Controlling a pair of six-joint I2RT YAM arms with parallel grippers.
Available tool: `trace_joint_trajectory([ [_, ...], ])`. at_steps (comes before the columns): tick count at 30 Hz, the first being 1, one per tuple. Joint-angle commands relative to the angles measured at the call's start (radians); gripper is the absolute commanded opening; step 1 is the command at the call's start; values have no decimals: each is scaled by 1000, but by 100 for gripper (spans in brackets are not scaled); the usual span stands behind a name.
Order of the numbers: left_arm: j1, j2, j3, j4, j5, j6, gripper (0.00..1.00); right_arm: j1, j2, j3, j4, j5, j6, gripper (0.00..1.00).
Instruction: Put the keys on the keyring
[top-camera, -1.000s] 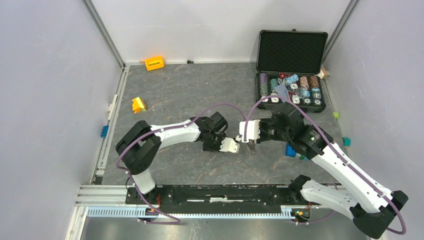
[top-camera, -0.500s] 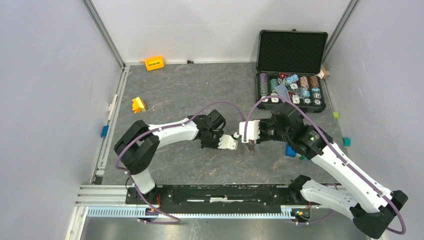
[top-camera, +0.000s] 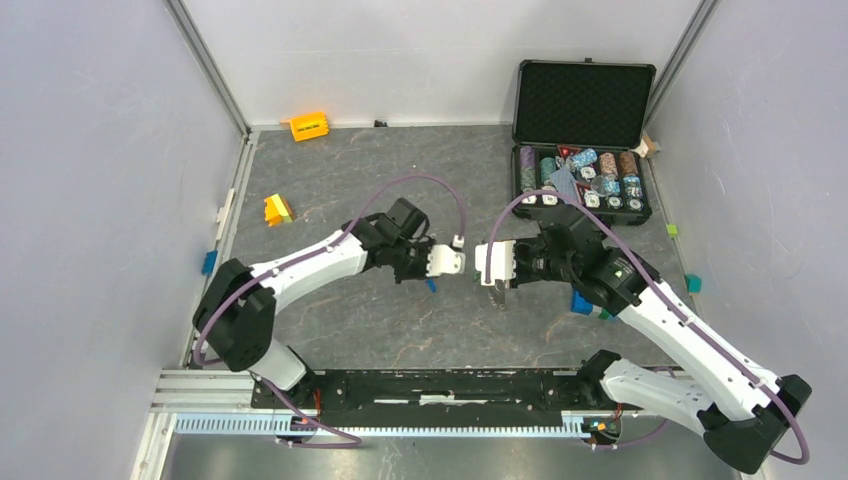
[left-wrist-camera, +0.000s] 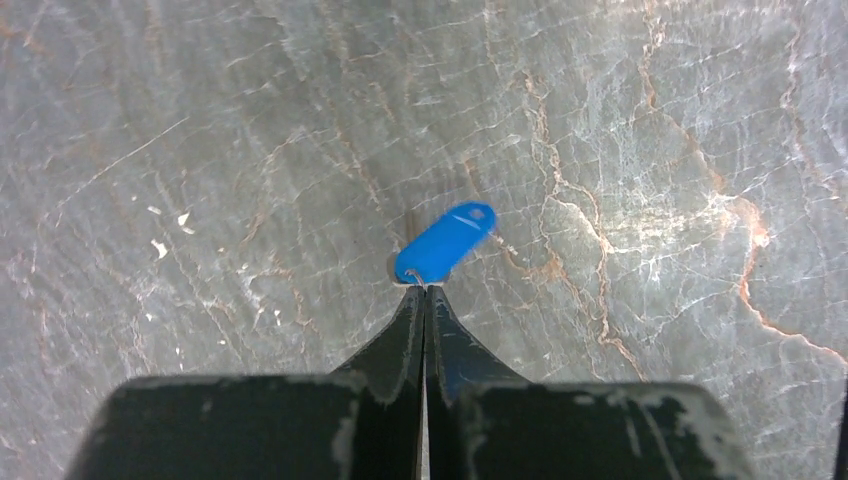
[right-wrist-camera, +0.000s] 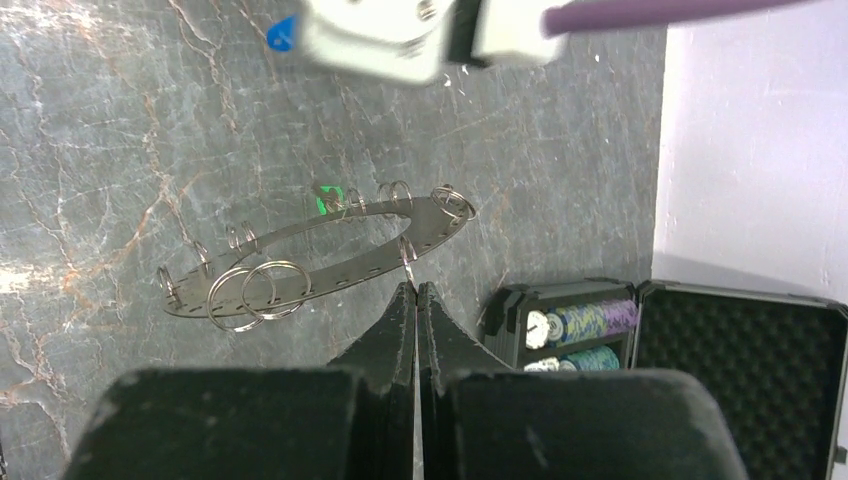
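– Pinching the blue key (left-wrist-camera: 445, 242) by its very end, my left gripper (left-wrist-camera: 422, 292) is clenched tight, with the key sticking out above the table (left-wrist-camera: 650, 120).
– And your other one?
– My right gripper (right-wrist-camera: 415, 288) is clenched too, on one small split ring (right-wrist-camera: 406, 255) of the keyring (right-wrist-camera: 345, 270), which juts out beyond my fingertips.
– What worries you?
– So little of the key is held that it may swivel or slip out when pressed against a loop. The keyring hangs by one loop, so it could swing aside. A green key (right-wrist-camera: 328, 200) shows by the far rim; whether it's threaded, I can't tell.
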Motion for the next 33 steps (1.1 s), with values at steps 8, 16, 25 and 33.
trace_joint_trajectory([
  [8, 165, -199, -81, 147, 381, -134, 2, -5, 70, -10, 104, -209, -40, 0],
  [16, 211, -316, -145, 267, 552, -218, 2, -5, 147, 10, 160, -294, -36, 0],
  [25, 256, -373, -117, 222, 673, -241, 2, -2, 227, 44, 174, -332, -33, 0],
  [33, 256, -354, -88, 254, 776, -348, 2, 13, 259, 55, 225, -366, 5, 0],
])
